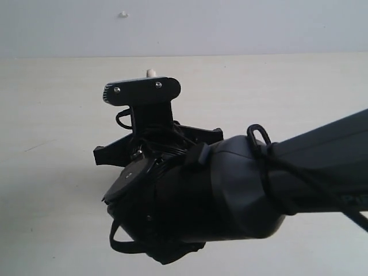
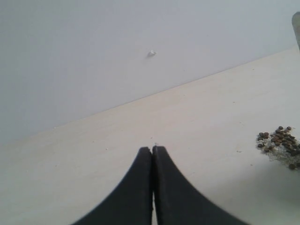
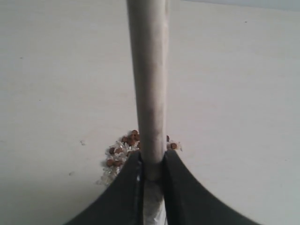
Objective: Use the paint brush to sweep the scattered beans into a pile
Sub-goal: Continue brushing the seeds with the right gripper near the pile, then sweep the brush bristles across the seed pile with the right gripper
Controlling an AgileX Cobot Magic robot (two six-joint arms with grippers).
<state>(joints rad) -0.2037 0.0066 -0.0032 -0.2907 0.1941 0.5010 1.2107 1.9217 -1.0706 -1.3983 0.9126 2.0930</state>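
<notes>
In the right wrist view my right gripper [image 3: 152, 157] is shut on the paint brush, whose pale handle [image 3: 149, 79] runs away from the camera. Its bristles are hidden behind the fingers. The pile [image 3: 121, 152] of reddish-brown beans and whitish grains lies on the table just beyond the fingertips, partly behind the handle. In the left wrist view the pile [image 2: 280, 143] shows off to one side. My left gripper [image 2: 152, 149] is shut on nothing, over bare table and apart from the pile. In the exterior view the right arm [image 1: 230, 190] covers the beans, and only the handle tip [image 1: 150, 73] pokes out.
The pale wooden table [image 1: 52, 115] runs back to a grey-white wall [image 1: 230, 23] with a small white mark [image 1: 123, 14]. A few stray specks [image 3: 83, 142] lie near the pile. A grey blurred edge [image 2: 296, 28] cuts into the left wrist view.
</notes>
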